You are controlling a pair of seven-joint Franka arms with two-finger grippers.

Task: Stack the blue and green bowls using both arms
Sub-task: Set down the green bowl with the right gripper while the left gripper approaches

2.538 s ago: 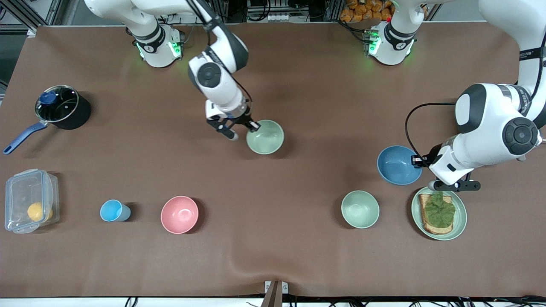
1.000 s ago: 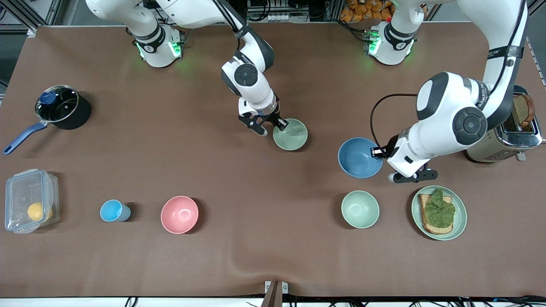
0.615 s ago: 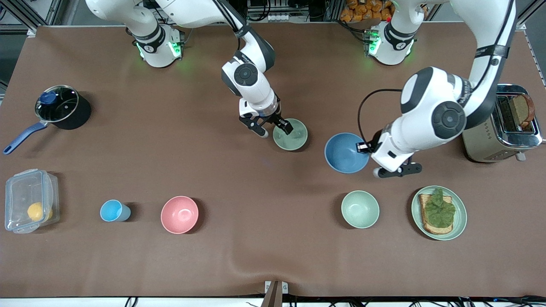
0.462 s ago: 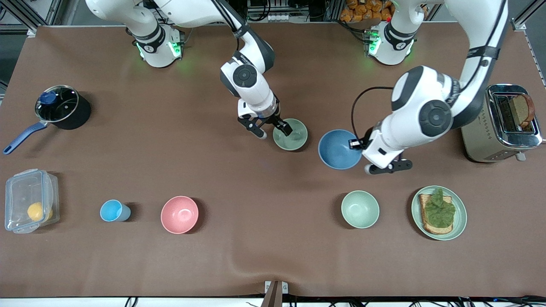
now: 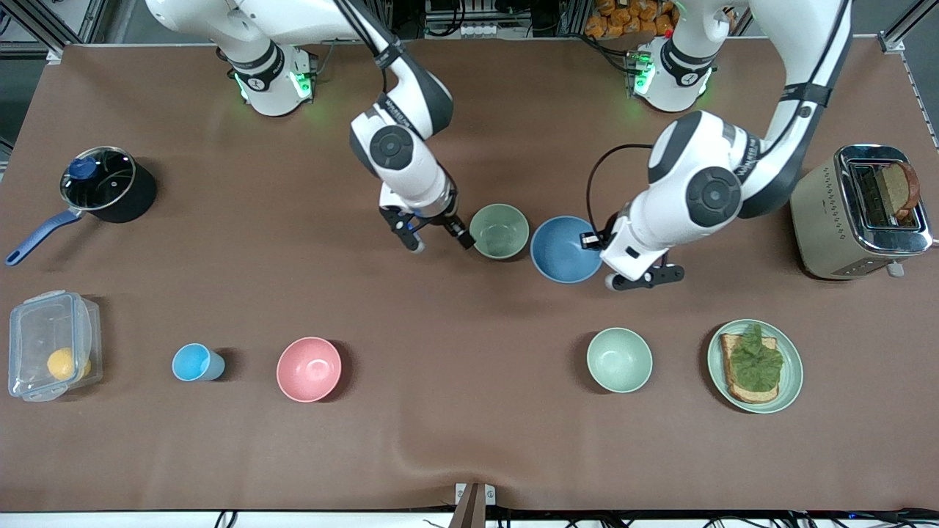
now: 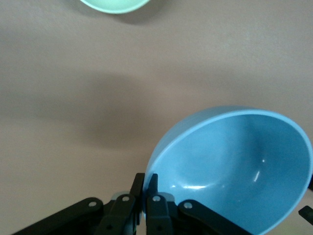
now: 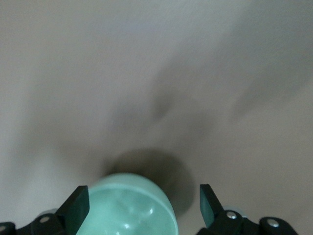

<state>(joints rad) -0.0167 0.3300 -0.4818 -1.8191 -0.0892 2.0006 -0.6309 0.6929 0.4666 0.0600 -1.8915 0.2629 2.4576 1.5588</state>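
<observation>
Near the table's middle, the green bowl [image 5: 499, 231] sits on the cloth, with the right gripper [image 5: 438, 240] just beside it, fingers spread and empty. Left gripper [image 5: 596, 240] is clamped on the rim of the blue bowl [image 5: 564, 248], held beside the green bowl. A mint bowl [image 5: 619, 359] and a toast plate [image 5: 791, 378] lie nearer the front camera; a toaster [image 5: 843, 209] stands at the left arm's end.
</observation>
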